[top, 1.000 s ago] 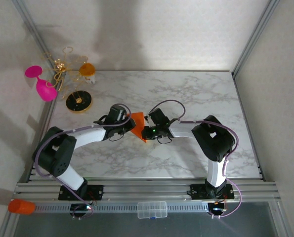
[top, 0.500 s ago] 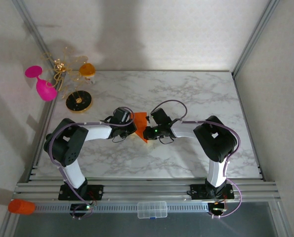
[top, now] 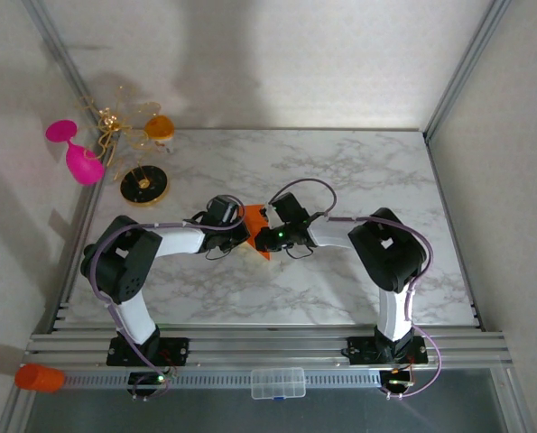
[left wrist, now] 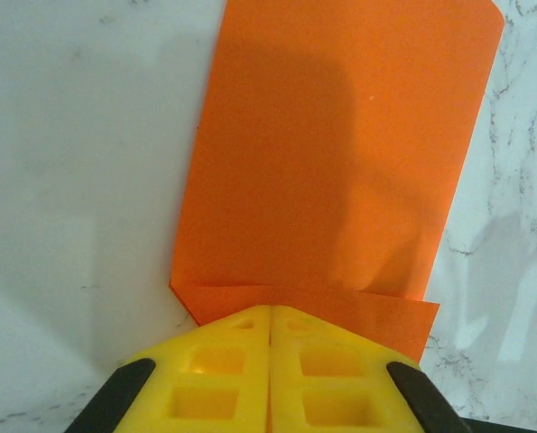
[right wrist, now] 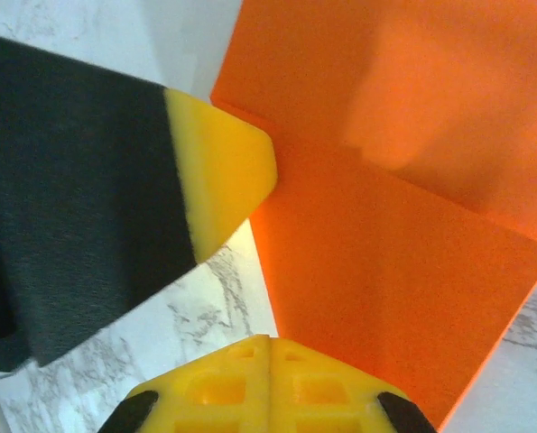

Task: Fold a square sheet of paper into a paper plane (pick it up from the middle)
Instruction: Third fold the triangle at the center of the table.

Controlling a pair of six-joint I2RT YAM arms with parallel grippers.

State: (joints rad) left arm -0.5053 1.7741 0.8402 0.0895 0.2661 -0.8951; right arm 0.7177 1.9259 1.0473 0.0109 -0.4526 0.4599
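Note:
The square sheet of paper [top: 254, 218], bright orange, lies folded flat on the marble table [top: 340, 171] between my two grippers. In the left wrist view the paper [left wrist: 340, 153] shows a creased flap along its near edge. My left gripper [left wrist: 270, 311] is shut, its yellow tips resting on that flap. In the right wrist view my right gripper [right wrist: 270, 341] is shut, its tips at the paper's [right wrist: 403, 225] near left edge. From above, the left gripper [top: 241, 230] and right gripper [top: 266, 236] almost meet over the paper. The paper plane is still being folded.
A pink goblet [top: 74, 153], a gold wire stand on a black base [top: 144, 185] and a small orange cup [top: 160, 128] crowd the back left corner. An orange cylinder [top: 39, 377] and a clear box [top: 278, 382] sit on the front rail.
The left arm has pulled its elbow in and its gripper has closed fully on the paper's left side. The right gripper has edged slightly left over the paper.

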